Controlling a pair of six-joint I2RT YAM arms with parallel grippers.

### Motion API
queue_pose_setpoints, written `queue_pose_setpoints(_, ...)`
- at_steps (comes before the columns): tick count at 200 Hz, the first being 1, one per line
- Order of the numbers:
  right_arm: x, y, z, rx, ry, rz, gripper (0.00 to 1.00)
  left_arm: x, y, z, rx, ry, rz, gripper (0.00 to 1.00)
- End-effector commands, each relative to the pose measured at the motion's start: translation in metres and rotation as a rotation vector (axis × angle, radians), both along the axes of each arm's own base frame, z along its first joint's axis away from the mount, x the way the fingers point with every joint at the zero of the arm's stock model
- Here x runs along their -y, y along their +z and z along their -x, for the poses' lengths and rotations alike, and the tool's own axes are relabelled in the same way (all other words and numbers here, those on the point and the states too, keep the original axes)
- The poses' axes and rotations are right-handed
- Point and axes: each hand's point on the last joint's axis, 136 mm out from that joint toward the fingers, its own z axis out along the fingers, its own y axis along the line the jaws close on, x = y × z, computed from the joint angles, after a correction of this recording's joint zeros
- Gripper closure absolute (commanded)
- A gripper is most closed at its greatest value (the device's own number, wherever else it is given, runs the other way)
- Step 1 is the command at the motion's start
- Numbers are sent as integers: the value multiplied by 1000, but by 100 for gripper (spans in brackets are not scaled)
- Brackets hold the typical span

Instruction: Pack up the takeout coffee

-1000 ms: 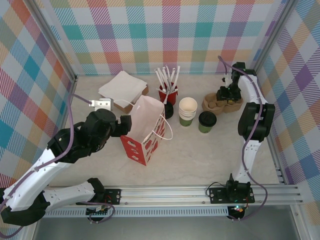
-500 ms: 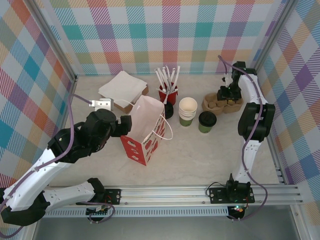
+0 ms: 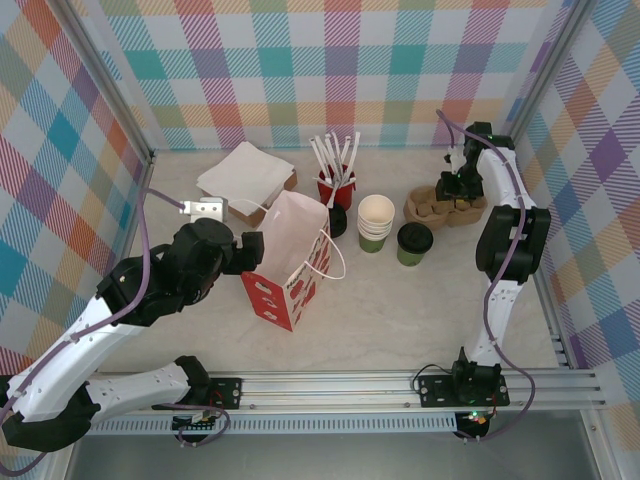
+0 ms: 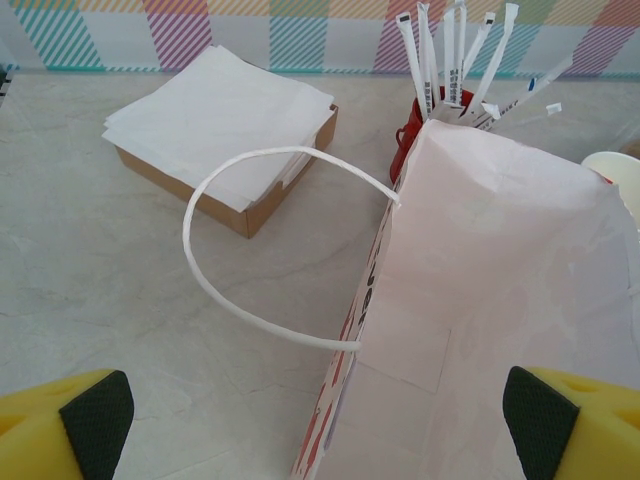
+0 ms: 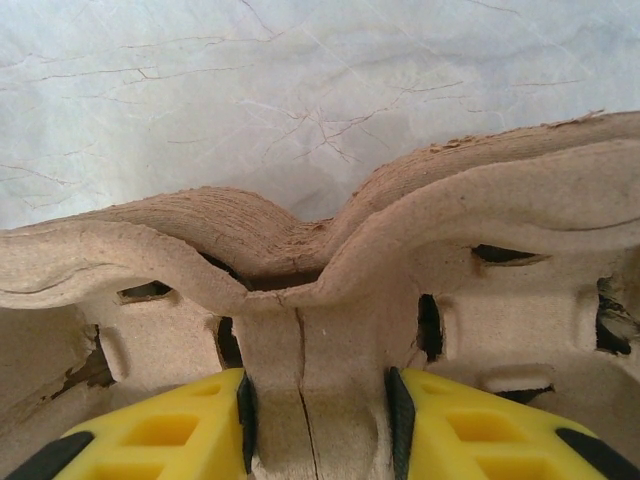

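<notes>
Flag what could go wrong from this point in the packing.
1. The right tool pinches the centre ridge of the nested pulp cup carriers, where a crack shows; it may tear, or lift several at once.
2. The left tool is open at the unheld paper bag; a nudge could topple it.

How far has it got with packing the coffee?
Barely started. Done: the paper bag stands open. In hand: the left hand hangs open at the bag's mouth, and the right hand pinches the cardboard cup tray. Left: the green cups stand on the table, none in tray or bag.
</notes>
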Motion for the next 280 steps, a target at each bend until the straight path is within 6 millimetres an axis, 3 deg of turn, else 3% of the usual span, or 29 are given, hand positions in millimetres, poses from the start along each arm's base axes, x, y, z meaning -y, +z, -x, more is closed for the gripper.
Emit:
queue_pose_setpoints(1, -2, 15, 4, 6, 9, -12, 62, 0, 1, -2, 15, 15, 6, 3)
queue_pose_setpoints(67, 0, 40, 11, 50, 13, 7, 61, -1, 12, -4, 36, 14, 6, 1)
queue_pose_setpoints(127, -2, 54, 16, 71, 9, -4, 61, 4, 11, -9, -13, -7, -54, 0)
queue_pose_setpoints(161, -5, 73, 26, 124, 2, -18, 62, 7, 9, -15, -86, -40, -31, 0)
queue_pose_setpoints(233, -34, 111, 73, 223, -28, -180, 64, 2, 2, -23, -212, -73, 163, 2)
queue_pose_setpoints(280, -72, 148, 120, 287, -1, -330, 64, 13, -18, -17, -290, -100, 263, 2)
